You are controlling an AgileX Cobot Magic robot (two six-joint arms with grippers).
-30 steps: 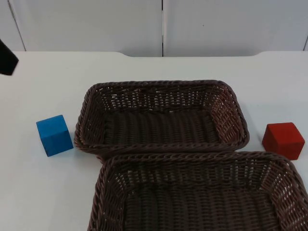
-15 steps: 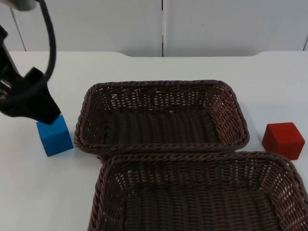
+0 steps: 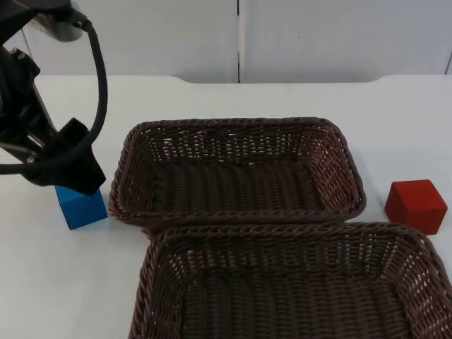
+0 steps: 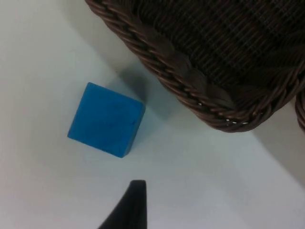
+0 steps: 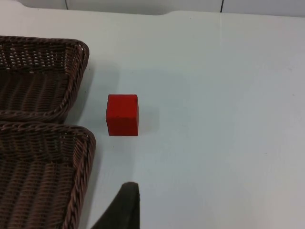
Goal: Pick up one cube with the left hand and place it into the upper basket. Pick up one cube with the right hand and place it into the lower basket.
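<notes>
A blue cube [image 3: 82,208] rests on the white table just left of the upper basket [image 3: 233,124]. My left gripper [image 3: 69,167] hangs directly over it and hides the cube's far edge. From the left wrist the blue cube [image 4: 106,119] lies a short way ahead of the left gripper [image 4: 132,206], beside the upper basket's corner [image 4: 190,78]. A red cube [image 3: 415,205] stands right of the upper basket, close to the lower basket [image 3: 282,230]. My right gripper [image 5: 124,207] waits high above the table, with the red cube [image 5: 122,114] ahead of it.
Both brown wicker baskets hold nothing. In the right wrist view the upper basket [image 5: 43,43] and the lower basket [image 5: 71,131] lie beside the red cube, with bare white table beyond it. A grey partition wall [image 3: 240,35] closes the far side.
My left arm has come in from the upper left and moved down and right until it stands over the blue cube. The cubes and baskets have not moved.
</notes>
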